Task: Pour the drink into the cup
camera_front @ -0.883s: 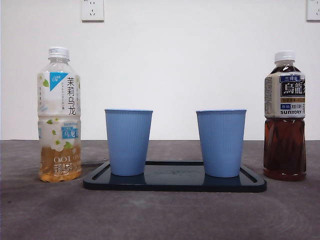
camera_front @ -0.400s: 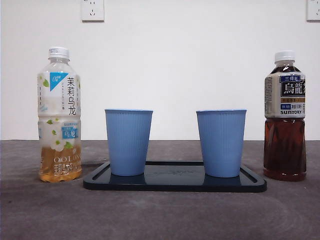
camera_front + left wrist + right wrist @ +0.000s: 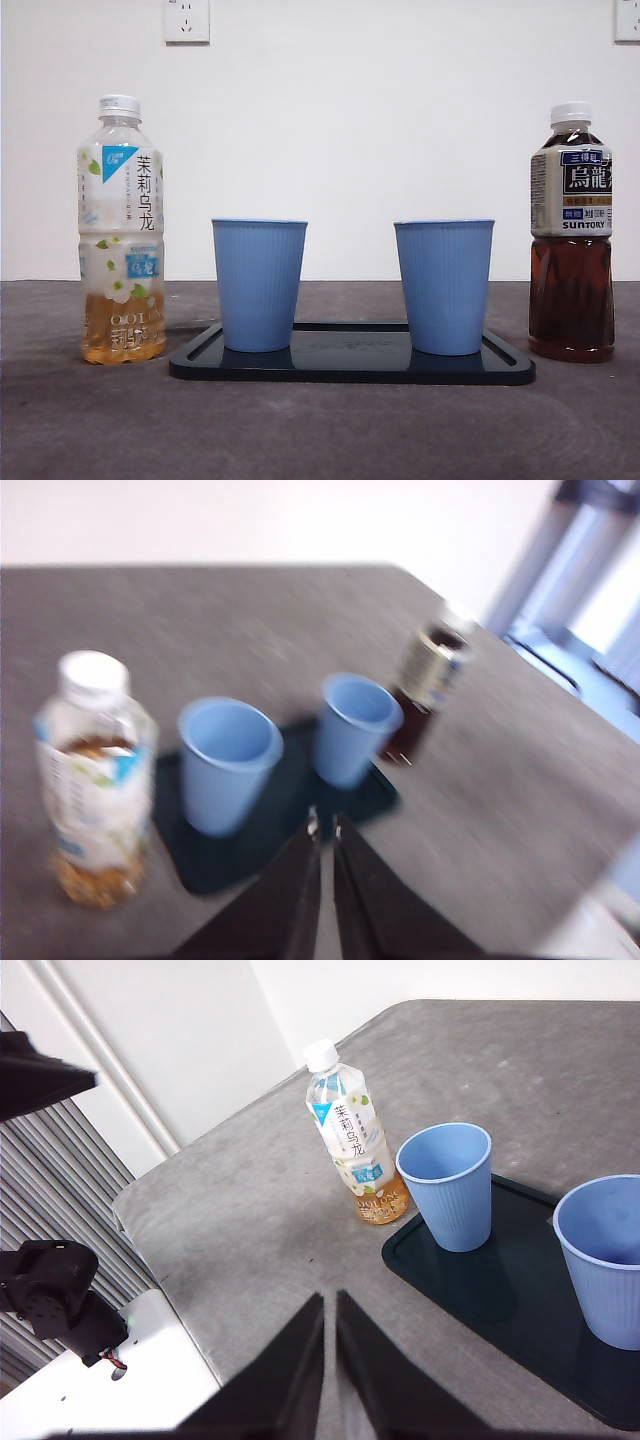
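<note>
Two blue ribbed cups [image 3: 259, 285] [image 3: 444, 287] stand upright on a black tray [image 3: 350, 368]. Left of the tray is a capped pale oolong bottle [image 3: 122, 230] holding a little amber drink. Right of the tray is a capped bottle of dark tea [image 3: 571, 235]. No arm shows in the front view. My left gripper [image 3: 325, 825] is shut and empty, high above the table on the near side of the tray [image 3: 290, 815]; that view is blurred. It shows the pale bottle [image 3: 95, 780] and both cups [image 3: 228, 765] [image 3: 355, 728]. My right gripper [image 3: 330, 1305] is shut, empty and high, well away from the pale bottle [image 3: 350, 1150].
Grey table surface surrounds the tray on all sides. A white wall with two sockets [image 3: 185, 20] stands behind. In the right wrist view the table's edge [image 3: 150, 1185] lies beyond the pale bottle, with a black arm base [image 3: 55, 1285] below it.
</note>
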Robot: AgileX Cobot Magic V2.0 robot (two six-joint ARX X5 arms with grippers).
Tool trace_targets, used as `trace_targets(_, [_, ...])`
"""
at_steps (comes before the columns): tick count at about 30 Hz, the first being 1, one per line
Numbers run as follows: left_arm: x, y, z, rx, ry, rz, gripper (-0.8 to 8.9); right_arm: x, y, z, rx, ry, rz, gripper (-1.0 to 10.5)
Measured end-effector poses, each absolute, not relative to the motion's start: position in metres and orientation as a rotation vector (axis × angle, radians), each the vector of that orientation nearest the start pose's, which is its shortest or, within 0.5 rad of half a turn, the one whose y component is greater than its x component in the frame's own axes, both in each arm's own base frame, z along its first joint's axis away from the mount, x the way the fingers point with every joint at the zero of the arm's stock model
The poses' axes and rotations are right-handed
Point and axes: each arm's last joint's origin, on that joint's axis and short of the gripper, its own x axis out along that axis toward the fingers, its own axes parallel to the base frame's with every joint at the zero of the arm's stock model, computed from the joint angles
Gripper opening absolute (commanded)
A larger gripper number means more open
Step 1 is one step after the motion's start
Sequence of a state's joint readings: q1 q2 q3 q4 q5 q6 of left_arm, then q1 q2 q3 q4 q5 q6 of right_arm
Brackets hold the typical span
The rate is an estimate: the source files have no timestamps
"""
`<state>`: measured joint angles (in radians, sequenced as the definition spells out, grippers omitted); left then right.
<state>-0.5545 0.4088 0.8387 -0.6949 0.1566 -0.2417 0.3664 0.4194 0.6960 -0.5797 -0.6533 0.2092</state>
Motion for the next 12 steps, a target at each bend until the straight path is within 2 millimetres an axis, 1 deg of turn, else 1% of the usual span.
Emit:
trace_targets(2, [0.067, -0.041, 0.328, -0.187, 0.302, -0.62, 0.2, 0.073, 0.047, 0.309, 0.235, 0.418, 0.976, 0.2])
trace_targets(5, [0.084, -0.039, 0.298, -0.153, 0.21, -0.521, 0.2, 0.073, 0.047, 0.309, 0.235, 0.418, 0.976, 0.2])
trace_targets(8, [0.094, -0.03, 0.26, -0.066, 0.148, -0.412, 0.2, 0.073, 0.047, 0.309, 0.235, 0.418, 0.976, 0.2])
trace_targets(9, [0.096, -0.026, 0.242, -0.043, 0.148, -0.371, 0.2, 0.073, 0.047, 0.309, 0.235, 0.418, 0.976, 0.2])
trace_targets(12, [0.099, -0.02, 0.201, -0.011, 0.171, -0.295, 0.2, 0.073, 0.047, 0.309, 0.235, 0.418, 0.976, 0.2])
